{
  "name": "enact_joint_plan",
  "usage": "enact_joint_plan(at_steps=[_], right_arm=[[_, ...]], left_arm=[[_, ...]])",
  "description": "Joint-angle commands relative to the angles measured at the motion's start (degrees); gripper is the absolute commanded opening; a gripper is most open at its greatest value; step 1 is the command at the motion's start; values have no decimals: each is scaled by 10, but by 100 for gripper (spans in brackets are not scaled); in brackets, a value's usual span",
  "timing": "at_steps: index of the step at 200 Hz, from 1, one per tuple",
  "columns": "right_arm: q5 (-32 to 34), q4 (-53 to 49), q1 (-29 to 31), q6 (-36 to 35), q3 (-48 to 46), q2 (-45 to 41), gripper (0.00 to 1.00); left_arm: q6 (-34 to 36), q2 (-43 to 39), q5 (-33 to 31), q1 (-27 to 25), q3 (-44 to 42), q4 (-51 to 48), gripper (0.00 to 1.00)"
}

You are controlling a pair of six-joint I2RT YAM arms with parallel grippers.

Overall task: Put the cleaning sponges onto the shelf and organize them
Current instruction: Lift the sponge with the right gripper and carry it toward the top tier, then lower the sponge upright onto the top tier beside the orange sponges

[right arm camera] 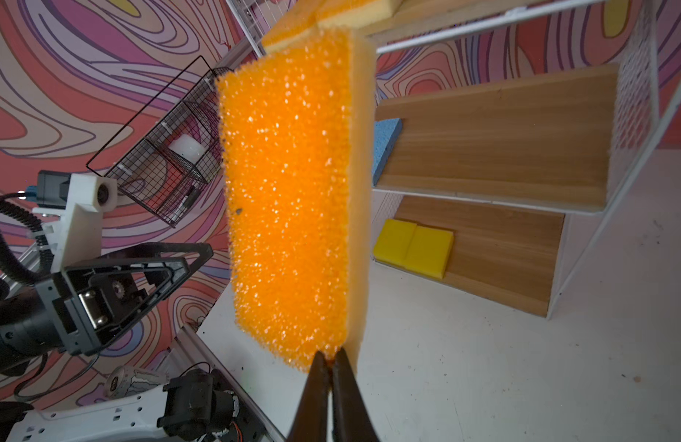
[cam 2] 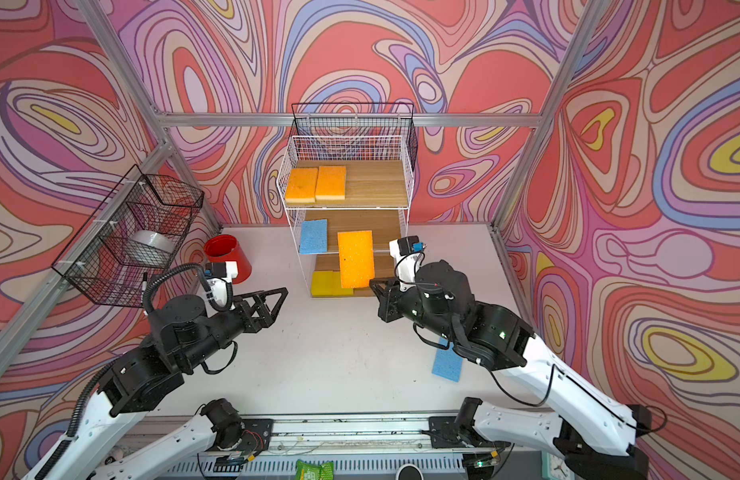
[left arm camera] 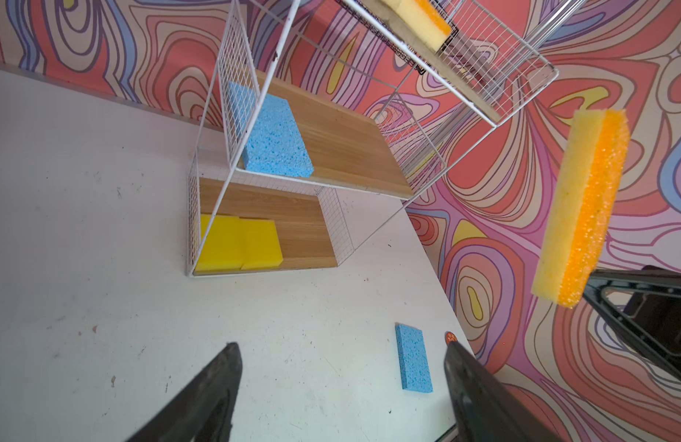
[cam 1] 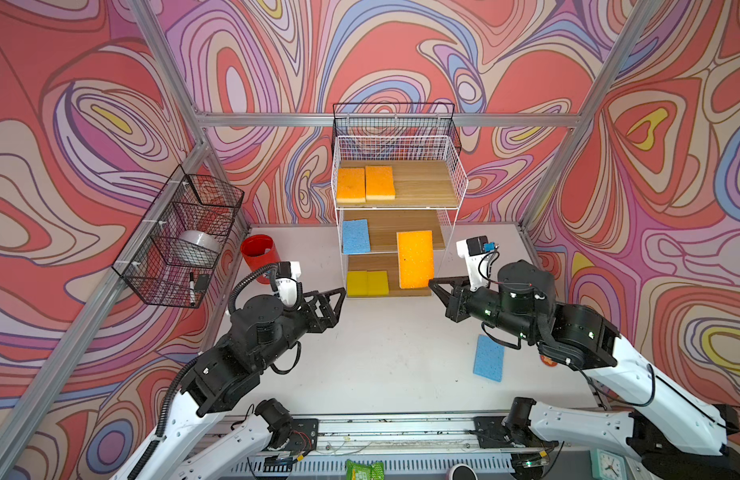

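Observation:
The shelf (cam 1: 457, 174) stands at the back of the table. Two orange sponges (cam 1: 365, 183) lie side by side on its top board. A blue sponge (cam 1: 356, 236) lies on the middle board and two yellow sponges (cam 1: 367, 283) on the bottom one. My right gripper (cam 1: 432, 284) (right arm camera: 330, 354) is shut on the corner of a third orange sponge (cam 1: 415, 259) (right arm camera: 289, 199), held upright in the air before the shelf's right side. Another blue sponge (cam 1: 489, 357) (left arm camera: 413, 358) lies flat on the table under the right arm. My left gripper (cam 1: 339, 299) (left arm camera: 342, 346) hovers open and empty left of the shelf.
A red cup (cam 1: 258, 255) stands left of the shelf. Black wire baskets (cam 1: 181, 237) on the left wall hold a tape roll and a marker. Another black basket (cam 1: 395, 124) hangs behind the shelf top. A small orange disc (left arm camera: 450, 337) lies near the table's right edge.

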Motion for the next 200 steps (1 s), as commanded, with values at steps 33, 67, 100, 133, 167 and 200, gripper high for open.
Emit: enact_joint_plan(at_steps=[33,67,100,133,167,200], right_arm=[[66,-129,-4,-64,222,121,0],[12,-182,-81,-70,351,195,0],[-64,-165,-170,-67,386,225,0],[-158,-152,-210,-71,430,272,0],[-194,-147,-242,-65,461,316,0],[-217,-127,-265,-55,464,336,0]], left_arm=[[73,81,36,2,106,-59,88],[77,115,63,3,144,-52,88],[78,122,71,4,144,-40,89],[80,116,63,7,127,-34,89],[83,104,58,19,104,-26,90],[69,115,113,56,93,-19,90]])
